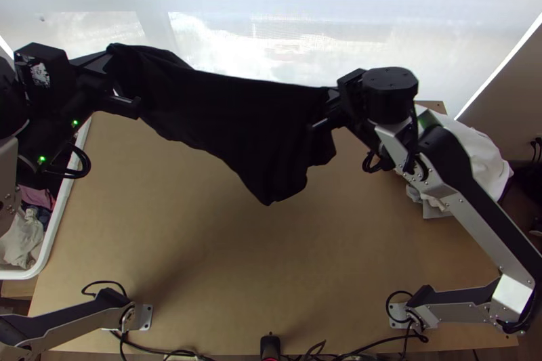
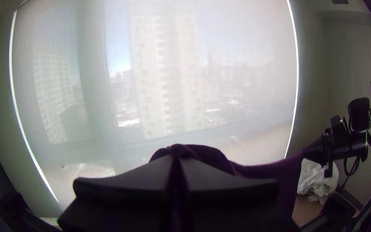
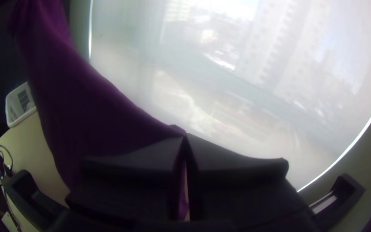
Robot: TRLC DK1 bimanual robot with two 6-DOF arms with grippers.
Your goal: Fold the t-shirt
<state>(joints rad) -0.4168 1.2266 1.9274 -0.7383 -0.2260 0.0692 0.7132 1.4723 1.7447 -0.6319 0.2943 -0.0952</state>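
Over one table (image 1: 325, 259), apparently one t-shirt (image 1: 237, 120), held

White bin (image 1: 59, 217) cut off at left, white cloth (image 1: 482, 151) partly hidden behind right arm (image 1: 480, 222)

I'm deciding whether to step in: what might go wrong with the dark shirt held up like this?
The shirt could slip from the right gripper, which seems to pinch only its edge. Cloth bunches at the left gripper, so that end may land creased. The lower edge hangs unevenly, dipping to a point, so it might fold under when laid on the table.
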